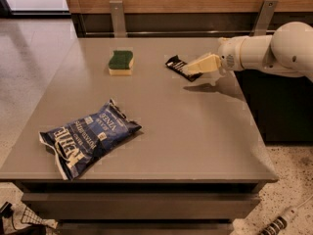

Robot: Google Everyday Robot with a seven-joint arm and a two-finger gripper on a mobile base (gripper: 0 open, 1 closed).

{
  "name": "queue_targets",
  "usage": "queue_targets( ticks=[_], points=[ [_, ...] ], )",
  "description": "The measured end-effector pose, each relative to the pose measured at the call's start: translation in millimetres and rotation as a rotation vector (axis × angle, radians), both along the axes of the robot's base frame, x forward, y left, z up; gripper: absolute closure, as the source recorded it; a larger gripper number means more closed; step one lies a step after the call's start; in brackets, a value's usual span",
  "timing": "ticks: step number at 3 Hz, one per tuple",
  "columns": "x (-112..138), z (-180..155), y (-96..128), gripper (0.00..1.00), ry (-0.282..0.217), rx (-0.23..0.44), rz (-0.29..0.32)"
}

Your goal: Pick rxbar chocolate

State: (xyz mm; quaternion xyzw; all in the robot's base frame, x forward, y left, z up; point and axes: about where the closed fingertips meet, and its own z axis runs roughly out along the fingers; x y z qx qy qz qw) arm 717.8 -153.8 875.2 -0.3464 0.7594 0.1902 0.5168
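- The rxbar chocolate (176, 65) is at the far side of the table (195, 131), right of the sponge (121, 62).
- The gripper (193, 68) is at its right end; it is open, not gripping.

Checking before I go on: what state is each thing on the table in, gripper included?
rxbar chocolate: at the tip of the gripper; not lifted.
gripper: low over the table, at the bar's right end.
chip bag: lying flat, untouched.
sponge: green side up, untouched.
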Motion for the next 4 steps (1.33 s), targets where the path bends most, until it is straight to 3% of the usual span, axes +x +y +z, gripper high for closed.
queue_targets(
  ticks=[1,4],
  points=[
    [12.7,-11.0,10.1,0.0,-0.009,0.043,0.051],
    [34.1,-57.8,30.6,0.0,0.04,0.064,-0.017]
  ],
)
